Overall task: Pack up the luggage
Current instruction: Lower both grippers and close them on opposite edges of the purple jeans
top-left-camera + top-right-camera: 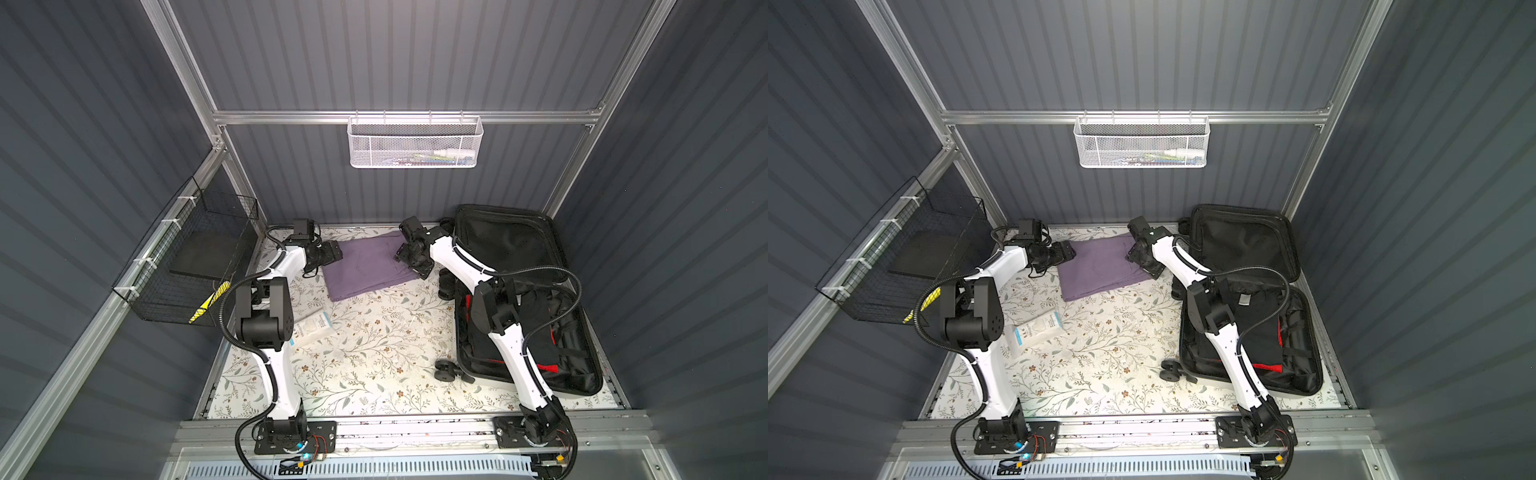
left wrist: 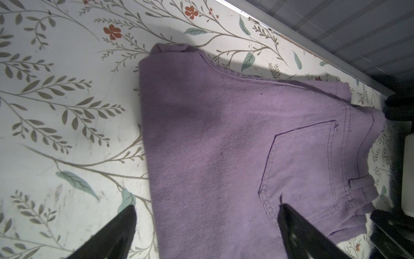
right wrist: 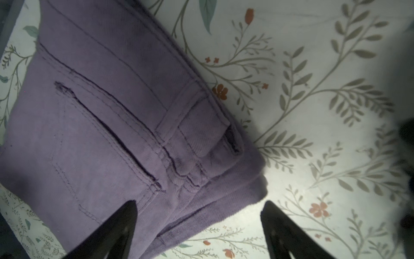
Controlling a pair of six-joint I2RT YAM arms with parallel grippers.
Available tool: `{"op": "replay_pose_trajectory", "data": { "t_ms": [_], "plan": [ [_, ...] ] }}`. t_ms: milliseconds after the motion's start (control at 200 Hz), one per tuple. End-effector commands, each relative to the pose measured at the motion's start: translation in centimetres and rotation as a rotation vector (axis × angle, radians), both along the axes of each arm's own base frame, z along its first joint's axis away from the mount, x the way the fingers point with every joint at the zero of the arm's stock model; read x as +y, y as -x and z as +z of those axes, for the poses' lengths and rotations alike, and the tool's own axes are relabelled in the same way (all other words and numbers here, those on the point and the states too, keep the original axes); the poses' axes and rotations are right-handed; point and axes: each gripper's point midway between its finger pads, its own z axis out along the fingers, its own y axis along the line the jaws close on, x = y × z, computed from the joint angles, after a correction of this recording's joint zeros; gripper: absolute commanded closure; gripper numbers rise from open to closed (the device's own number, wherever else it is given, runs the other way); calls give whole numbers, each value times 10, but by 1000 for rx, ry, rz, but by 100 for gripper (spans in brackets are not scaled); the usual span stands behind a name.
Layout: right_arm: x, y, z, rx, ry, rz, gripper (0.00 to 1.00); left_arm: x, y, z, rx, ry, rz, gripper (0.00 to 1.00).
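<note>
My left tool (image 2: 206, 209) stands with its fingers wide apart, clamped on nothing; one finger hangs over the flowered tabletop (image 2: 67, 134), the other over the folded purple jeans (image 2: 212, 145) near the back pocket. My right tool (image 3: 199, 204) is likewise apart and straddles the jeans' waistband corner, one finger above cloth, one above bare tabletop; whether either tool touches the cloth I cannot tell.

In both top views my left arm rises to a bent elbow and reaches toward the back, wrist turned to the jeans' left edge; my right arm stretches from its base across the luggage (image 1: 507, 241) to the jeans' right edge.

The luggage lies open on the right of the tabletop, black lining showing, dark and red things in its near half. A white packet (image 1: 313, 328) with blue print lies beside my left arm; its lettering is too small to read.
</note>
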Motion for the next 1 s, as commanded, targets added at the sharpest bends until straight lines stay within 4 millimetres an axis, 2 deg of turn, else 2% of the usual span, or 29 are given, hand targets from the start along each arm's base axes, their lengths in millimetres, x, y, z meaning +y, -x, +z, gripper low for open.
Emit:
{"op": "replay_pose_trajectory", "data": {
  "t_ms": [0,295,455,740,865,991],
  "plan": [
    [-3,22,-23,117,23,42,14,3,2,1,3,13,4,0],
    [2,30,-35,152,23,42,22,2,5,-5,15,26,5,0],
    [1,28,-39,146,25,29,31,3,5,-8,21,25,7,0],
    [1,26,-42,132,24,24,57,8,2,-11,25,34,18,0],
    [2,27,-40,124,18,38,77,11,1,-11,26,37,28,0],
    [-2,31,-38,120,21,44,94,14,0,-9,23,40,34,0]
  ]
}}
